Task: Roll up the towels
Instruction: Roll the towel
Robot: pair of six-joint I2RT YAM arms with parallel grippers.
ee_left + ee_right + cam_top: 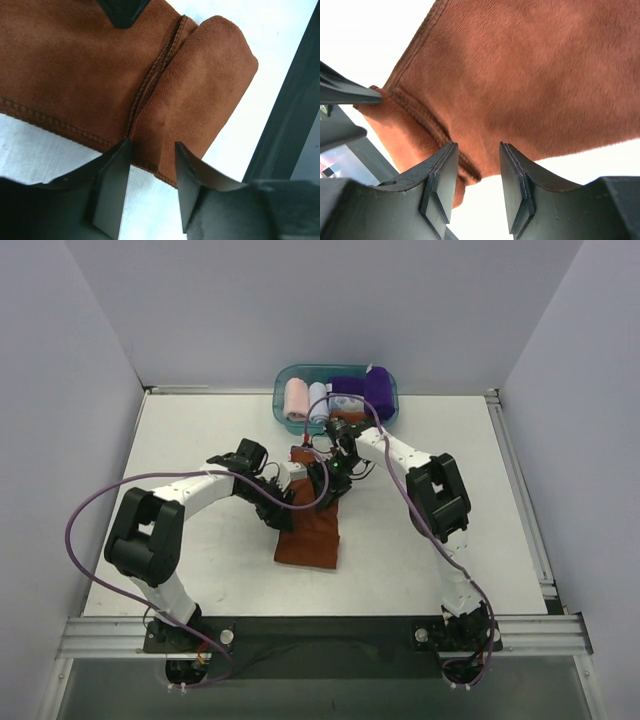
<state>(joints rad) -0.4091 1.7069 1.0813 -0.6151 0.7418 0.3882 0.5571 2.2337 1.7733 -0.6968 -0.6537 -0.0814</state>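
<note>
Both narrowly parted, the left gripper (152, 145) and right gripper (477, 146) straddle the fold on the rust-brown towel (310, 540); I'd say they should pinch and turn together, keeping the roll tight.

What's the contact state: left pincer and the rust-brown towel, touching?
Cannot tell. In the left wrist view the left pincer straddles the folded edge of the rust-brown towel, fingertips overlapping it, but no pinch or gap shows plainly.
</note>
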